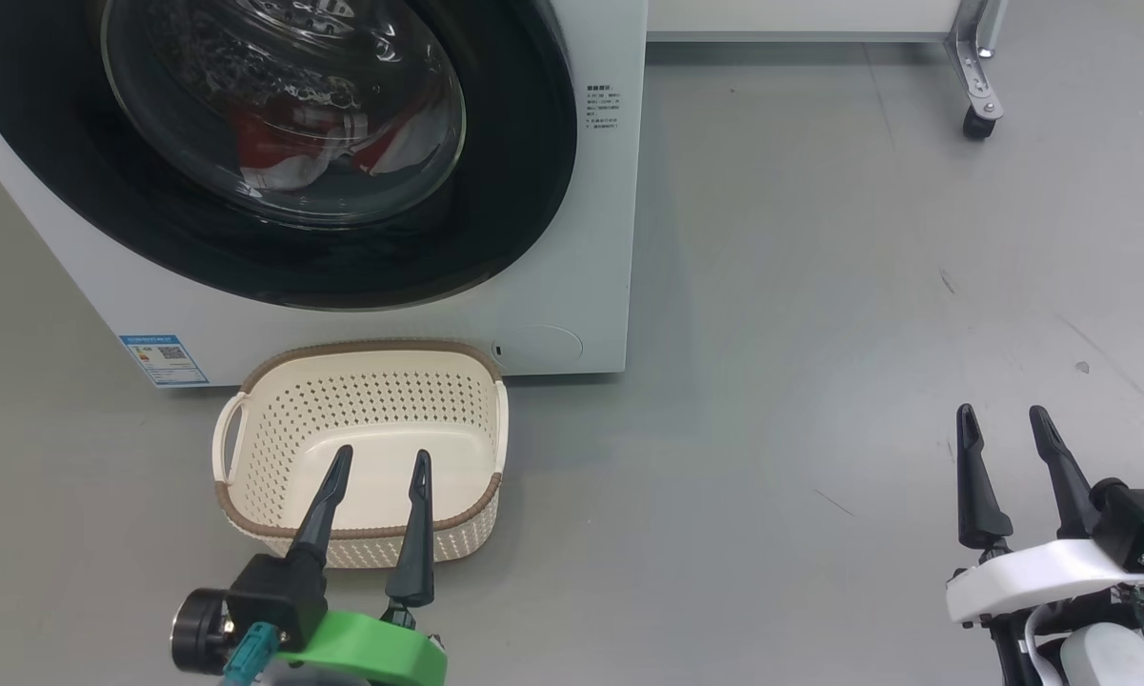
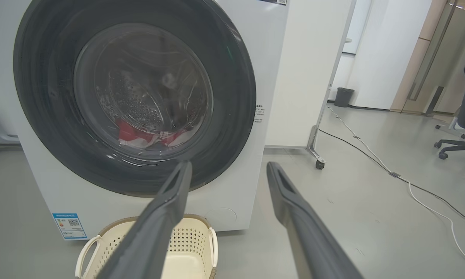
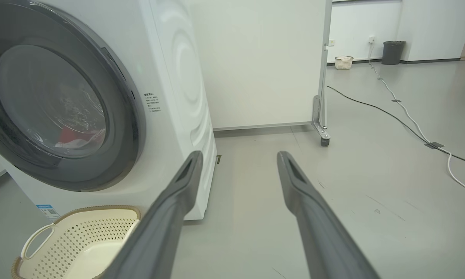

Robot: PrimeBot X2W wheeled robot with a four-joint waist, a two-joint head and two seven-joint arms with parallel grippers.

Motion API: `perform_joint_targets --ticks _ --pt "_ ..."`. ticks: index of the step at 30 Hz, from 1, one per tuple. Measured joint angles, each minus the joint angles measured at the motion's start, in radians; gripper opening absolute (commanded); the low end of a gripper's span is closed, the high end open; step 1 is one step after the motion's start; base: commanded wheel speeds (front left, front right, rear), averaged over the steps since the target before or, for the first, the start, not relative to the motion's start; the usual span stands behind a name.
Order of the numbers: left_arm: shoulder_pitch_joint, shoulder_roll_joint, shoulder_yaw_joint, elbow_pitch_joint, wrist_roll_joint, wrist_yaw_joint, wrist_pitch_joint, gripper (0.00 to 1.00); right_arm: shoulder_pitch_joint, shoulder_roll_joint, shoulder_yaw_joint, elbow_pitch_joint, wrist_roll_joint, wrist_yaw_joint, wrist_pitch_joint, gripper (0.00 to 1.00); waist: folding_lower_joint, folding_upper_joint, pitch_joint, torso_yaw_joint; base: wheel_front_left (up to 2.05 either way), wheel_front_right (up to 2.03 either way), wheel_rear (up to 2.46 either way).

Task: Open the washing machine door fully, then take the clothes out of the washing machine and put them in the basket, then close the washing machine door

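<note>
Head view: my left gripper [image 1: 382,457] and right gripper [image 1: 1001,414] gape empty, nearest a cream perforated plastic basket [image 1: 362,347], then the shut round black-rimmed glass washing machine door [image 1: 505,219] (stiff, I'd hook its rim edge), soft light red clothes [image 1: 259,133] behind.

The left gripper [image 1: 384,452] sits low on the robot's left. Its two long dark fingers [image 1: 322,510] are spread apart and point forward, leaning a little toward the middle. Behind them are a black wrist block [image 1: 276,600] and a green wrist cover [image 1: 371,653]. The right gripper [image 1: 1000,410] sits well apart on the robot's right. Its fingers are spread just as wide and lean slightly toward the middle too. A white wrist cover [image 1: 1038,570] lies behind them.
</note>
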State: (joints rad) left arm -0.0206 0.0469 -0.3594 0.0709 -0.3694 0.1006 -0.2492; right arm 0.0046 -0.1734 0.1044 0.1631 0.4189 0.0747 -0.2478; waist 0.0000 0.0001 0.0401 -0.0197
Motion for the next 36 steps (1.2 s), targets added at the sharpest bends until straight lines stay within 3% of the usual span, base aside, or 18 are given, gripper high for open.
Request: perform_joint_targets --ticks 36 --pt "0.000 0.000 0.028 0.074 -0.089 0.018 0.000 1.00 -0.010 0.020 0.007 0.066 -0.014 0.003 0.000 1.00 0.0000 0.0000 -0.021 0.016 0.00 0.00 0.00"
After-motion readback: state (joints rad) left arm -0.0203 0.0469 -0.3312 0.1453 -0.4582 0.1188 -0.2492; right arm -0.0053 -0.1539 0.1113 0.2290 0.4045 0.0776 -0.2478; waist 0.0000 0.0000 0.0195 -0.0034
